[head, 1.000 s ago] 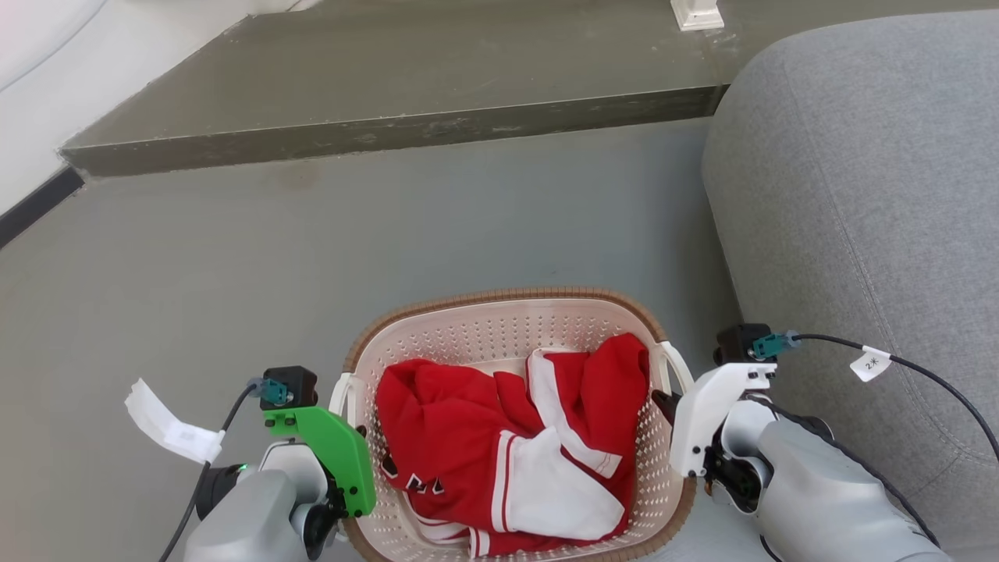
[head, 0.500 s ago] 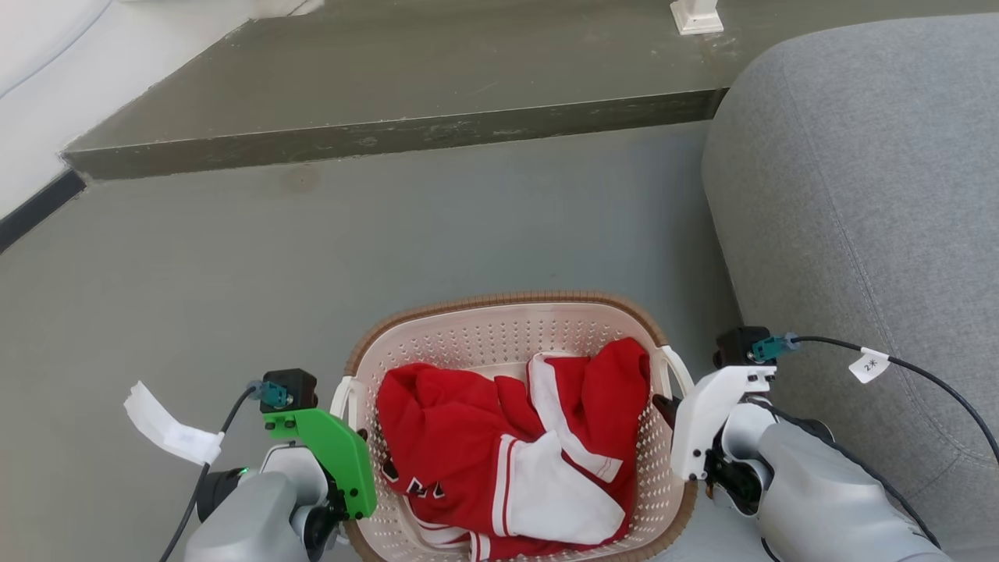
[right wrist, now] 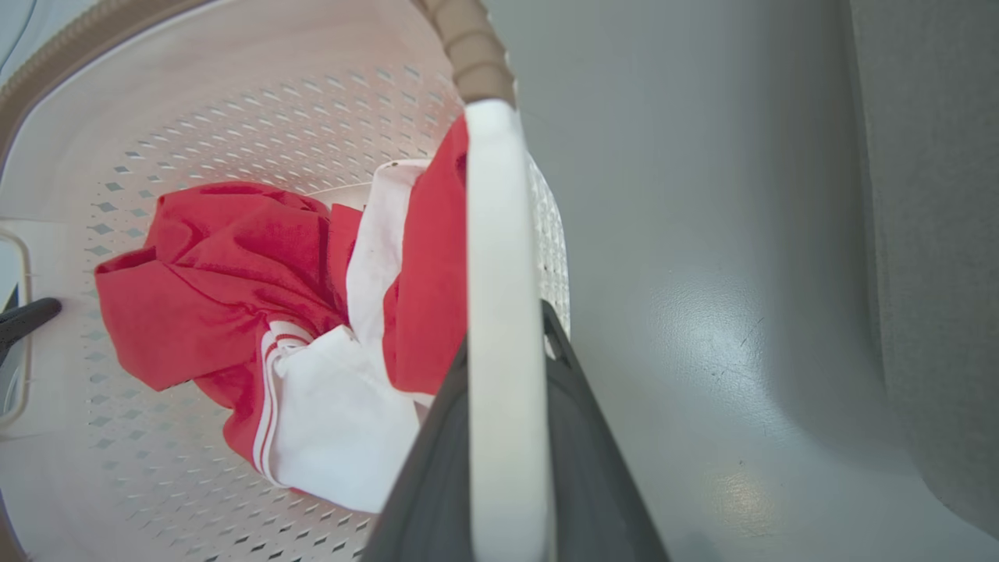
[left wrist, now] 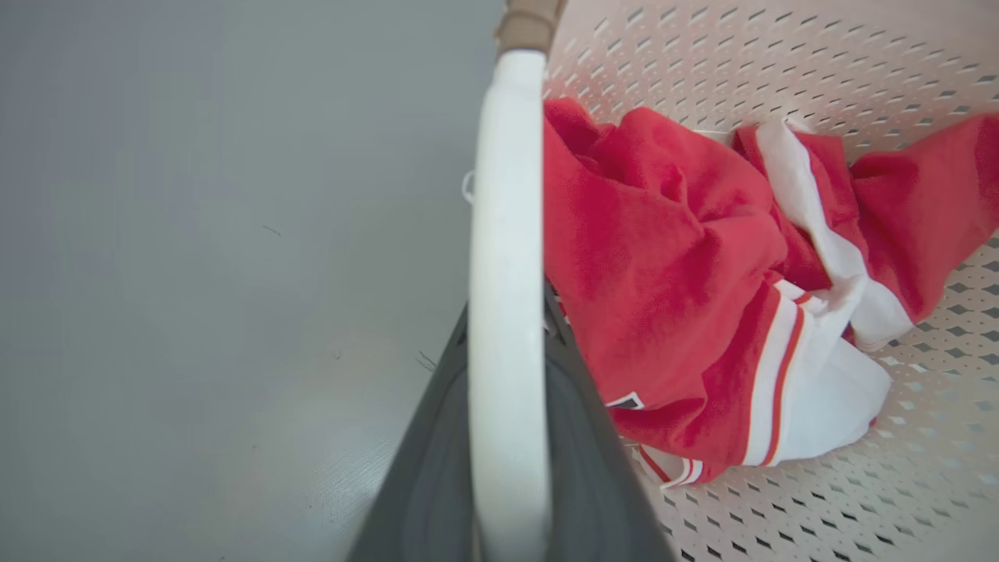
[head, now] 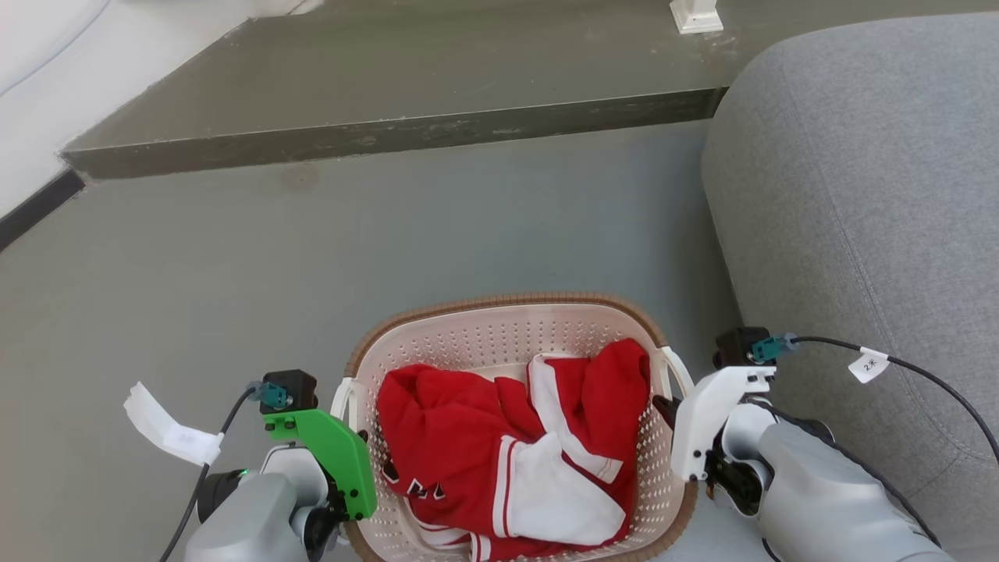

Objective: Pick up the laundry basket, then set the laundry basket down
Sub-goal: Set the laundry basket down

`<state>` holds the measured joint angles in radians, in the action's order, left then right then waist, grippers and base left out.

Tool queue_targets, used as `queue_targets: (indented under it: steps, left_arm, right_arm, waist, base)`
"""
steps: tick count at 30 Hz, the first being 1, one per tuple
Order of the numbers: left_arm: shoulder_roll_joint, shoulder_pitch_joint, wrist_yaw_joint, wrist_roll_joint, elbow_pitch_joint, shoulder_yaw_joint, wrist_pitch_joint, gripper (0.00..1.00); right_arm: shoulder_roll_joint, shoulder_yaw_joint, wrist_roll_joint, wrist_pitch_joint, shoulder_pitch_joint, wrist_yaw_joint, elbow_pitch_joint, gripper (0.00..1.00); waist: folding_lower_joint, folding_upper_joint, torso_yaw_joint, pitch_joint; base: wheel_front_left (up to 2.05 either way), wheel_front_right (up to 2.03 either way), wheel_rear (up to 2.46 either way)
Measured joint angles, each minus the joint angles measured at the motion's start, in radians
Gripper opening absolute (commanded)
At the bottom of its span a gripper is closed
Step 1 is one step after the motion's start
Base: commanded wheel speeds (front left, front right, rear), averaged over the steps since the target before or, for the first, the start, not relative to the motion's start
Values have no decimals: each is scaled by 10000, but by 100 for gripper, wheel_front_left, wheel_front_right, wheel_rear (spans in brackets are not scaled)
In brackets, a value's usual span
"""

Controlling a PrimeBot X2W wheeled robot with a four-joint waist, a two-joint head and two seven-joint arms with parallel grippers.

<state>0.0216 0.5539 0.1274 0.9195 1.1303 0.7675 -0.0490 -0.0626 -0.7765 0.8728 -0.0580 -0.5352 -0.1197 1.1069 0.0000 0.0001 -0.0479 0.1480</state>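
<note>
The laundry basket (head: 507, 299), lower centre, is clamped by left gripper (left wrist: 507, 312) and right gripper (right wrist: 507, 328) at its handles (left wrist: 507, 195); level lowering is judged needed next

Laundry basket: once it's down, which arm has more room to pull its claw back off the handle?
Left, likely. The left claw clamps its handle with open floor beside it; the right claw, also clamped, has the grey sofa close alongside.
</note>
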Motion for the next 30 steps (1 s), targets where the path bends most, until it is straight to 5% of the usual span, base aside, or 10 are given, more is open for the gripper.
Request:
queue_targets:
  steps: [30]
  left_arm:
    - [291,1577,0,-140,-307,-98,1256,0]
  right_arm:
    - [-4,-35,-2,1235,-1729,65,-46,0]
  waist:
    - [0,0,-266,2916]
  base:
    - [0,0,0]
